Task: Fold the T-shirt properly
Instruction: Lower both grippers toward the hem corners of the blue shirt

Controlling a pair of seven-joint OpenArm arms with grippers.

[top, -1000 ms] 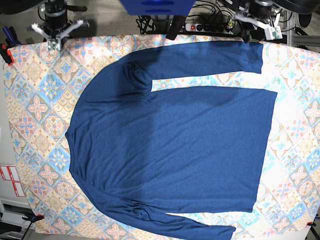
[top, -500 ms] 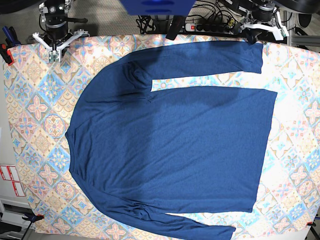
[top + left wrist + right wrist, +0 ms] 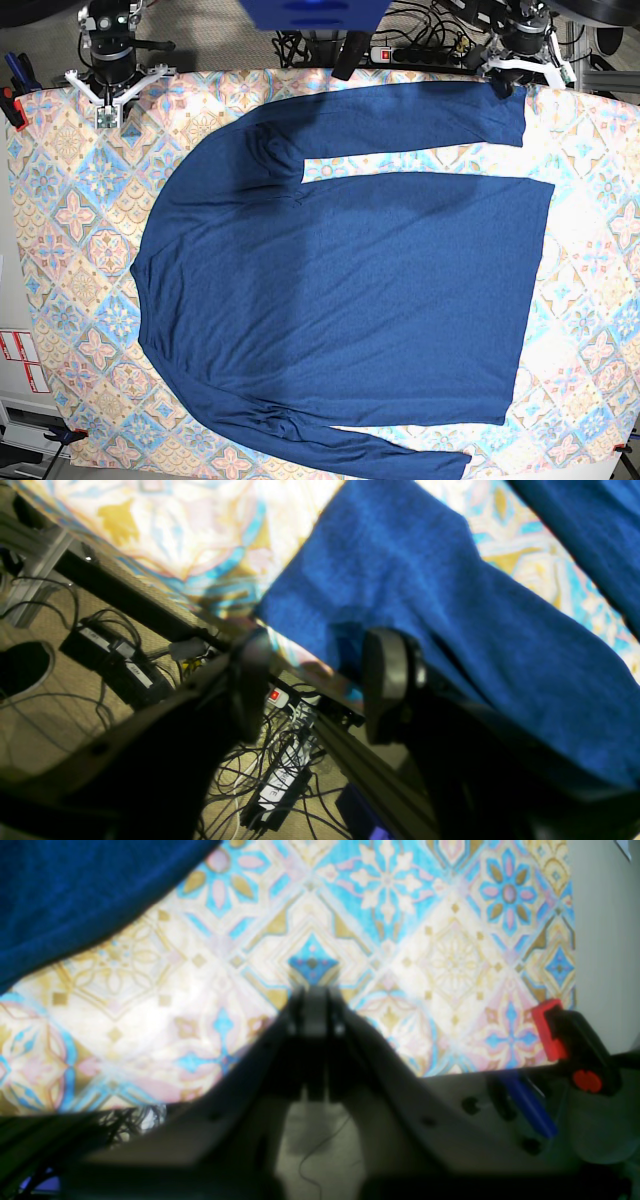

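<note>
Across nearly the whole base frame spreads the patterned tablecloth, tiled in blue, gold and pink. Covering its centre lies the T-shirt, dark navy and flat, its hem toward the right of the frame and its shoulders curving toward the left. One long sleeve runs along the top of the frame to a cuff at the upper right; the other trails along the bottom edge to a cuff at lower centre-right.

At the upper right of the base view, the left gripper sits at the table's far edge just by the upper cuff. Its wrist view shows the fingers standing partly open, one over the sleeve fabric and one past the table edge, with nothing between them.

At the upper left, the right gripper hovers over bare cloth, well apart from the shirt, its tips pressed together and empty.

Smallest, a red clamp grips the cloth's edge at the right of the right wrist view.
</note>
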